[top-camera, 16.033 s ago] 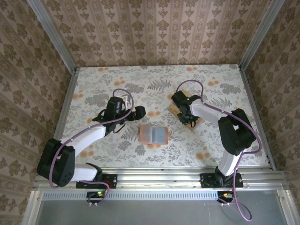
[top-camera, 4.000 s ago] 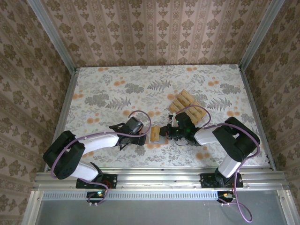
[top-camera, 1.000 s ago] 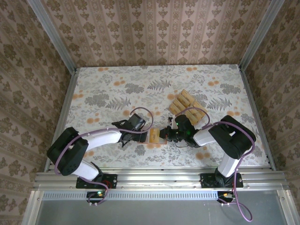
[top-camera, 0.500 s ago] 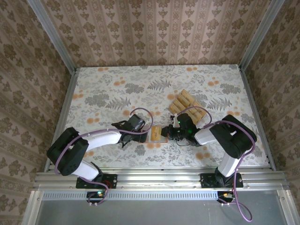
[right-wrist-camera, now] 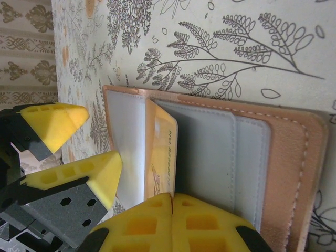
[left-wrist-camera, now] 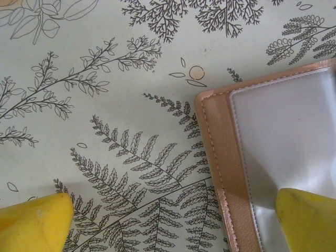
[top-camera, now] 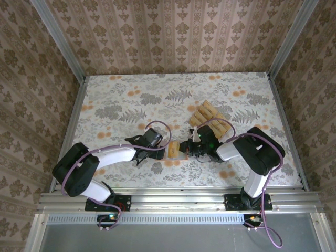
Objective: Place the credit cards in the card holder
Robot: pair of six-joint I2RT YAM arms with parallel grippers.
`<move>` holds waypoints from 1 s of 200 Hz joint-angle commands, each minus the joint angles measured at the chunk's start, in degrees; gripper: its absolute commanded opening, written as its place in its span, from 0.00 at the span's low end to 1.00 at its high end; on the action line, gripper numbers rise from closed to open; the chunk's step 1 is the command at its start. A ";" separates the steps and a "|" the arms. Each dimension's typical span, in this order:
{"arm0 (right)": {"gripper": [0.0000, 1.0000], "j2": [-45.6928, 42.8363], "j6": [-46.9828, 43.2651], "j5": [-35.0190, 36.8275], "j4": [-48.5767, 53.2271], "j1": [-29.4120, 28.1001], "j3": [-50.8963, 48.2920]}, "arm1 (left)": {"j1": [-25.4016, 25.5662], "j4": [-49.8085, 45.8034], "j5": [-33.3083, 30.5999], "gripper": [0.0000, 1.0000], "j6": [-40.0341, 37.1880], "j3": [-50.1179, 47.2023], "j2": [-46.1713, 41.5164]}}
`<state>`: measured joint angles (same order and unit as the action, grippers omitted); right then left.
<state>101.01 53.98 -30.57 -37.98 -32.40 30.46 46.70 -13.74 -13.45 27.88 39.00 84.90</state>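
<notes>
One card (right-wrist-camera: 164, 152) is in play: the right gripper (right-wrist-camera: 172, 210) has its fingers pressed together on one end of it and holds it standing on a long edge over the open card holder (right-wrist-camera: 291, 157). That holder lies flat on the table (top-camera: 115, 100), near the front and about midway across, between the two arms. The left gripper (left-wrist-camera: 170, 226) is spread wide, one fingertip (left-wrist-camera: 307, 220) over the clear window (left-wrist-camera: 283, 131) of the holder's left half and the other on the bare cloth just left of it. We cannot tell how hard it bears down. To do this step well, we judge the left side should pin that half flat so nothing slides. The right should then tip the card's lower long edge under the lip of a grey pocket (right-wrist-camera: 210, 157), lay the card nearly flat and push it in square, letting go only once it is seated. We see some risk of it wedging in the fold instead. The card's long axis runs roughly near to far, along the fold, and the open holder's runs left to right. The other credit cards (top-camera: 209, 119) lie clustered just far and right of the holder.
</notes>
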 commanded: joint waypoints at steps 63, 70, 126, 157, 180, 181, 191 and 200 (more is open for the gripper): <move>0.00 1.78 -1.15 -0.46 2.73 -0.68 0.75 | -0.53 -1.97 -0.26 1.00 0.51 -1.12 0.42; 0.00 1.69 -1.27 -0.46 2.86 -0.64 0.64 | -0.49 -1.99 -0.29 1.00 0.55 -1.13 0.44; 0.00 0.23 -1.61 0.02 3.68 -0.64 -0.42 | -0.47 -1.89 -0.27 1.00 0.52 -1.30 0.44; 0.00 0.04 -1.86 -0.24 3.70 -0.65 -0.68 | -0.55 -1.81 -0.26 1.00 0.60 -1.30 0.31; 0.00 -0.03 -1.97 -0.49 3.66 -0.70 -0.90 | -0.47 -1.90 -0.26 1.00 0.62 -1.30 0.30; 0.00 -0.03 -2.00 -0.52 3.68 -0.72 -0.87 | -0.51 -1.90 -0.26 1.00 0.61 -1.30 0.28; 0.00 -0.11 -2.03 -0.63 3.69 -0.65 -1.08 | -0.54 -1.91 -0.36 1.00 0.60 -1.30 0.26; 0.00 -0.19 -2.12 -0.68 3.70 -0.72 -1.33 | -0.54 -1.97 -0.35 1.00 0.60 -1.30 0.17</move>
<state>101.58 53.74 -31.14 -37.95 -32.58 31.00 46.41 -13.67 -13.41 27.88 38.96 84.90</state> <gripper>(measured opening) 0.066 0.999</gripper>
